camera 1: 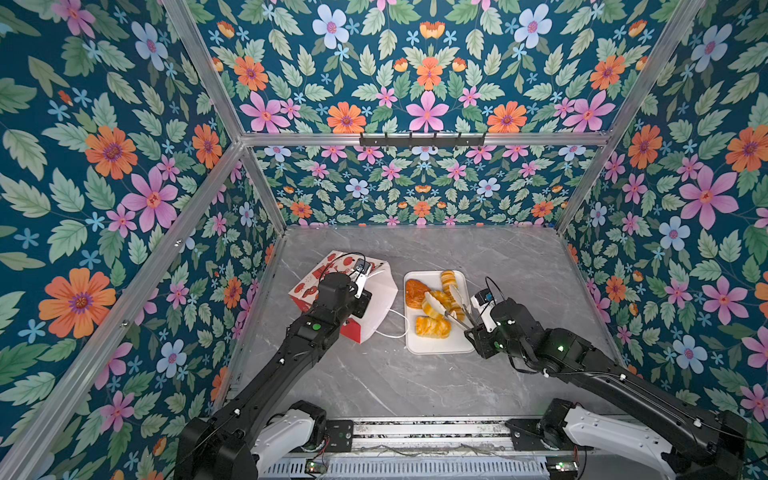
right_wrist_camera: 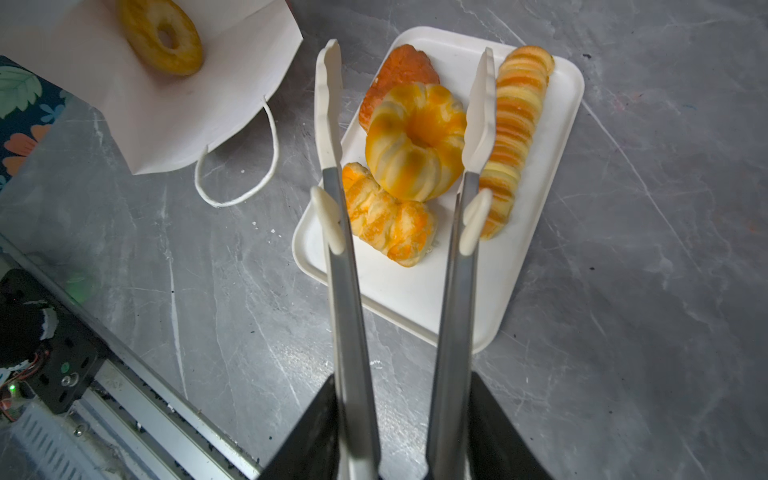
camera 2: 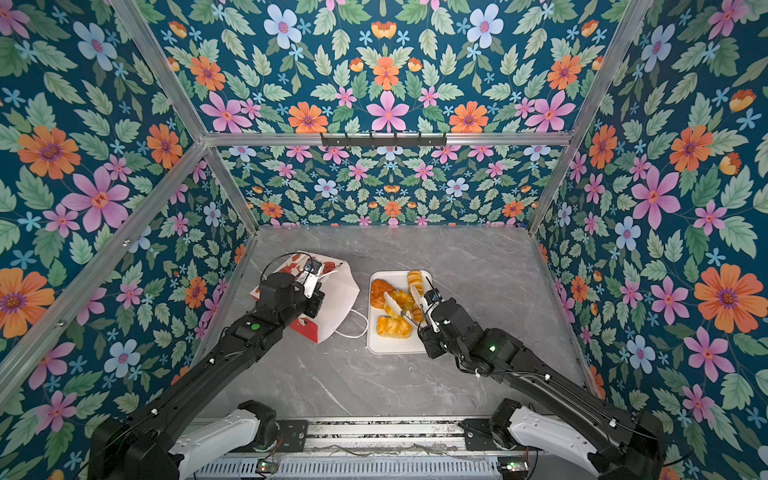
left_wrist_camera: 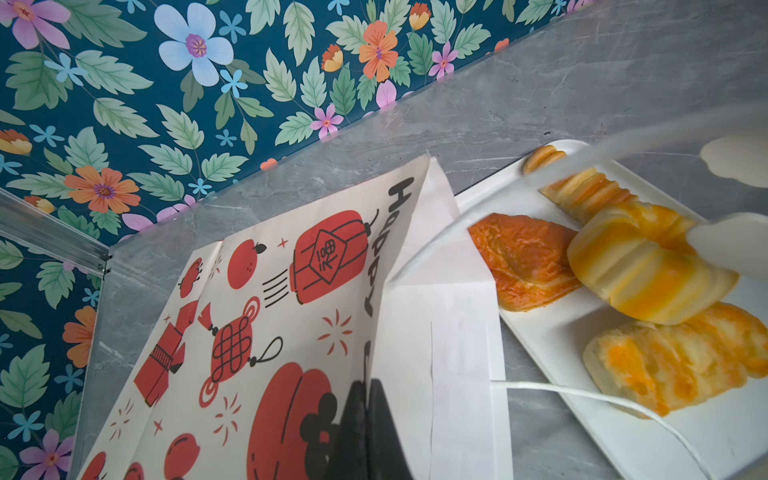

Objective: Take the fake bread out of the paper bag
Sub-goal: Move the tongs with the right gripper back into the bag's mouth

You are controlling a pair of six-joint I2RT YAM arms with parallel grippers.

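Left gripper (left_wrist_camera: pixel 365 424) pinches bag (left_wrist_camera: pixel 270 332) wall; right gripper (right_wrist_camera: pixel 403 436) grips tongs (right_wrist_camera: pixel 343 291), tips spread astride striped ring (right_wrist_camera: pixel 415 141) on tray (right_wrist_camera: pixel 399 282); plain ring (right_wrist_camera: pixel 162 37) in bag.

light: bright, even, soft, overhead | shadows: faint under the fake bread (right_wrist_camera: pixel 415 141) ahead of the right fingers (right_wrist_camera: pixel 307 436) | glare: mild sheen on bread | blur: left wrist view, paper bag (left_wrist_camera: pixel 436 332) at the left fingers (left_wrist_camera: pixel 353 428) sharp, tongs (left_wrist_camera: pixel 727 245) beyond smeared | edges: top views stretch walls (camera 1: pixel 83 166)
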